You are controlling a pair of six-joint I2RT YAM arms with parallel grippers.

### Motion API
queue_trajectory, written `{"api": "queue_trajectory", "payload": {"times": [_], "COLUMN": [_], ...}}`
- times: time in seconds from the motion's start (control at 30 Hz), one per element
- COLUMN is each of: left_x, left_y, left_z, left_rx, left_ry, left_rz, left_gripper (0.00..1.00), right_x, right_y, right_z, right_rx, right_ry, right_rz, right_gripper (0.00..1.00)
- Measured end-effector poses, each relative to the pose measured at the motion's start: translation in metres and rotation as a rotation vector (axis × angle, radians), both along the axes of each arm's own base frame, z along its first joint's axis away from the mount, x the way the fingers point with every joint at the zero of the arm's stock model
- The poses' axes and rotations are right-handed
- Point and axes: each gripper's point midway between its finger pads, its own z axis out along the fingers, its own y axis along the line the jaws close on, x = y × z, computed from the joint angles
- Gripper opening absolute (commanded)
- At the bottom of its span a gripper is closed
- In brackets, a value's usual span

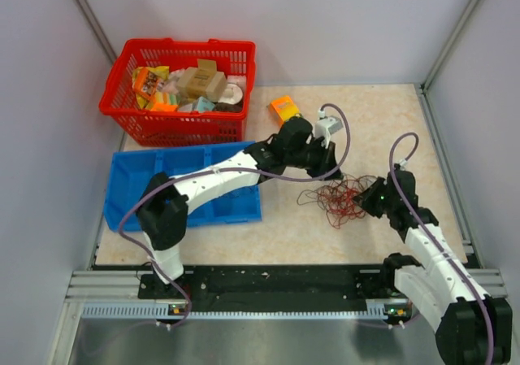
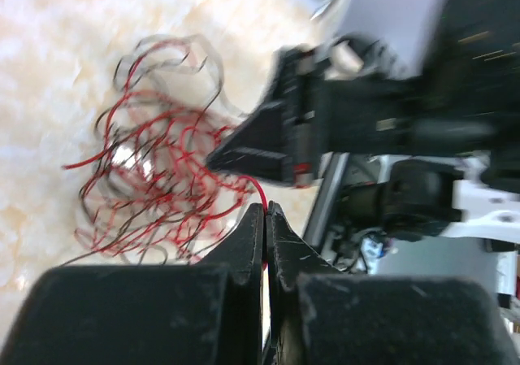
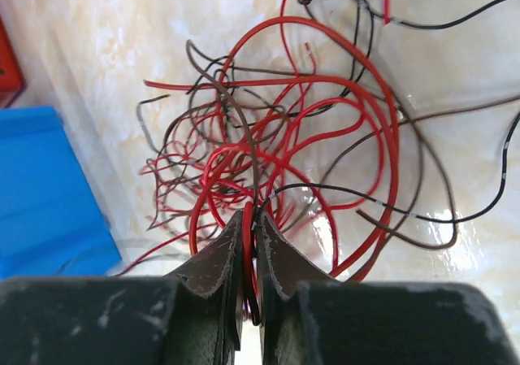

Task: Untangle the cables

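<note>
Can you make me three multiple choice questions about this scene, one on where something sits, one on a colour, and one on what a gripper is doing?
1. Where does the tangle of cables lie?
A. In the red basket
B. On the table between the two grippers
C. In the blue bin

2. What colour is the bin beside the left arm?
A. Blue
B. Green
C. Yellow

3. How does the left gripper stand?
A. Wide open above the tangle
B. Shut on a red cable
C. Shut on the orange box

Answers:
1. B, the top view shows the wires on the bare table between the left gripper and the right gripper.
2. A, it is blue in the top view, below the red basket.
3. B, the left wrist view shows its fingertips pressed together with a red strand running in between them.
</note>
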Motion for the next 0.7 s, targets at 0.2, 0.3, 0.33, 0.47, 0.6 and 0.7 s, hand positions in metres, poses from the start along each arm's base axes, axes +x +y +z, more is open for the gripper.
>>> {"api": "queue_trajectory", "payload": {"times": [0.2,0.3,0.33,0.47,0.6,0.7], "left_x": [-0.012,-0.021,-0.023,-0.035,-0.046,-0.047], "left_y": [0.008,0.023,0.028,0.059,0.083,0.092], "left_z": [0.118,0.182,0.203,0.283,0.328,0.345], "left_rx": [-0.198,-0.293,-0.325,-0.458,-0.539,-0.57], "left_ry": [-0.122,-0.209,-0.243,-0.377,-0.455,-0.487], "left_rz": [-0.018,-0.01,-0.002,0.054,0.091,0.116], "left_gripper": [0.0,0.0,0.0,0.0,0.0,0.0], "right_x": [0.007,0.015,0.018,0.022,0.031,0.041], "right_y": [-0.015,-0.033,-0.041,-0.071,-0.086,-0.092], "right_z": [-0.011,-0.014,-0.017,-0.026,-0.022,-0.015], "right_rx": [-0.009,-0.013,-0.01,-0.03,-0.049,-0.081], "right_ry": [0.022,0.027,0.037,0.068,0.074,0.067], "right_rz": [-0.118,-0.199,-0.235,-0.353,-0.39,-0.368], "right_gripper": [0.07,0.07,0.07,0.07,0.11,0.26]}}
